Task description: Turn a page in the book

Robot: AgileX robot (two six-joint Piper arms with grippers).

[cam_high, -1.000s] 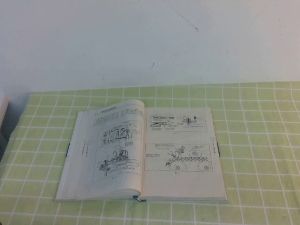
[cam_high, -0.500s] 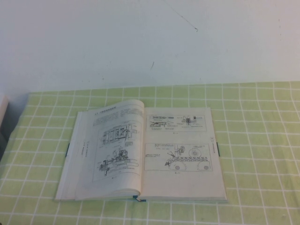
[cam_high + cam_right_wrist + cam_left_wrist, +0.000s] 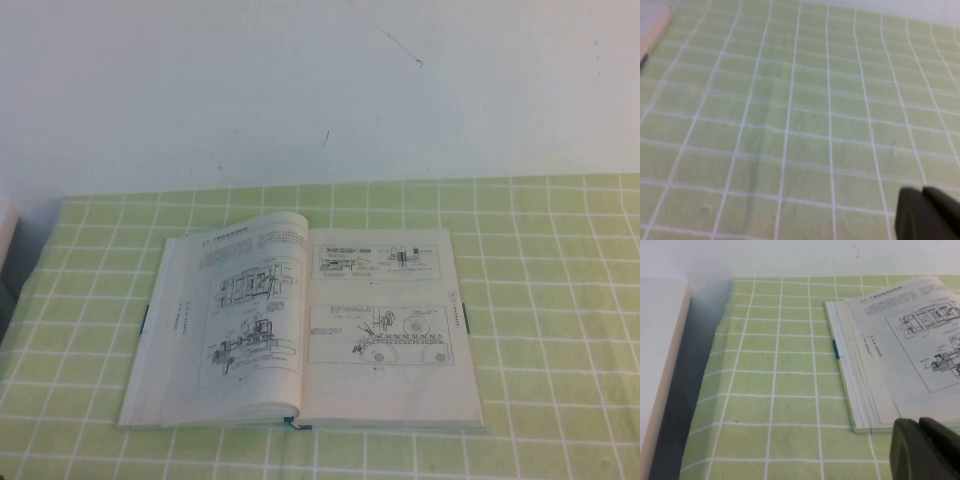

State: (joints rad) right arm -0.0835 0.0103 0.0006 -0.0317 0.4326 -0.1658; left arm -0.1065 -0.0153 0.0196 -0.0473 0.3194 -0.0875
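High view shows the book lying open and flat on the green checked tablecloth, near the middle of the table, exactly where it lay a second ago; I see no shift in it at all. The page with the larger machine diagrams lies on the book's left half, bowed up slightly near the spine, and its curve looks the same as before. Neither of my arms appears in that view, now or earlier.

From my left wrist, my left gripper hangs above the cloth just off the book's near left corner, touching nothing. I can see dark finger parts pressed close together, but I cannot tell whether the jaws are fully closed.

From my right wrist, my right gripper hangs over bare cloth, well away from the book. Its jaws are clenched together and empty. Only the checked cloth lies beneath it.
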